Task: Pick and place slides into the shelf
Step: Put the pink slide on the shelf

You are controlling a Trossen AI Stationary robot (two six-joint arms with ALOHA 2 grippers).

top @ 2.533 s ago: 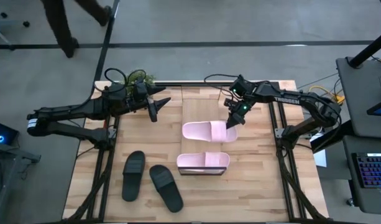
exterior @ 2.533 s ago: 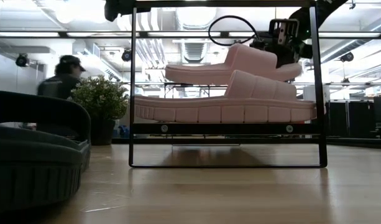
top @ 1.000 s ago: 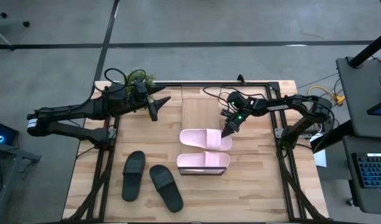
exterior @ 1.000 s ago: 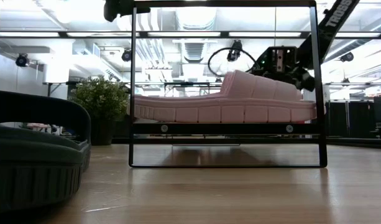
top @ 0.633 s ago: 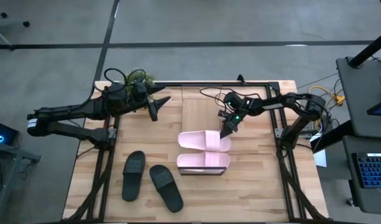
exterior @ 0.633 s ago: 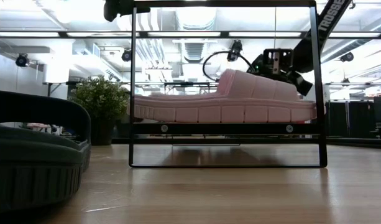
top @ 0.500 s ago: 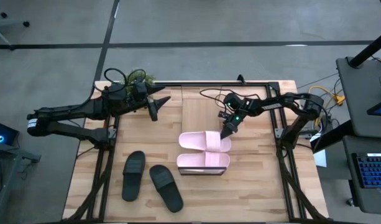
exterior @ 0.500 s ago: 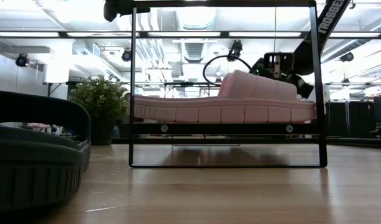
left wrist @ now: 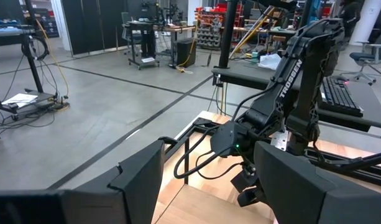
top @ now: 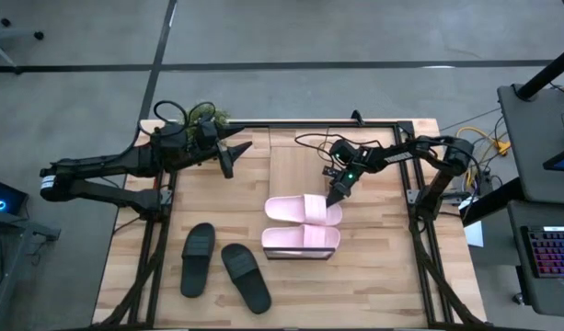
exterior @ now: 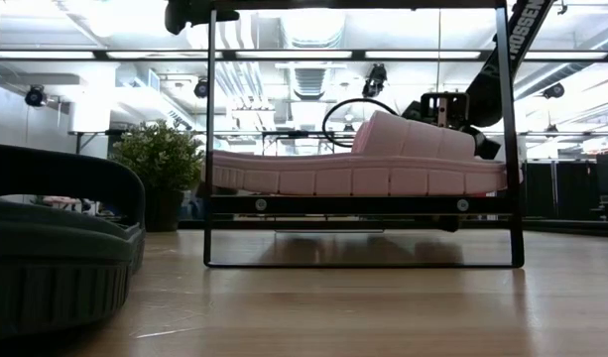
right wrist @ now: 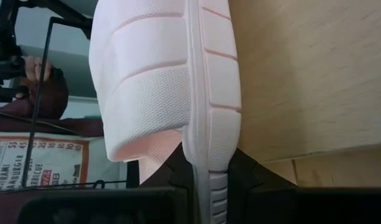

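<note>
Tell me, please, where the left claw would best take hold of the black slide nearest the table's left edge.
Probably by its broad strap, coming straight down from above: the black slide lies flat, sole down, on the table, clear of its neighbour, and the raised strap arches over the foot opening, so one finger could slip under it.

Right arm is stretched in from the right side, elbow bent back, wrist angled down toward the middle of the table. Its right gripper (top: 335, 196) has the fingers (right wrist: 178, 163) pinched nearly together (there's something clamped between them). Left arm is parked at the far left, left gripper (top: 231, 158) partly open, holding nothing.
</note>
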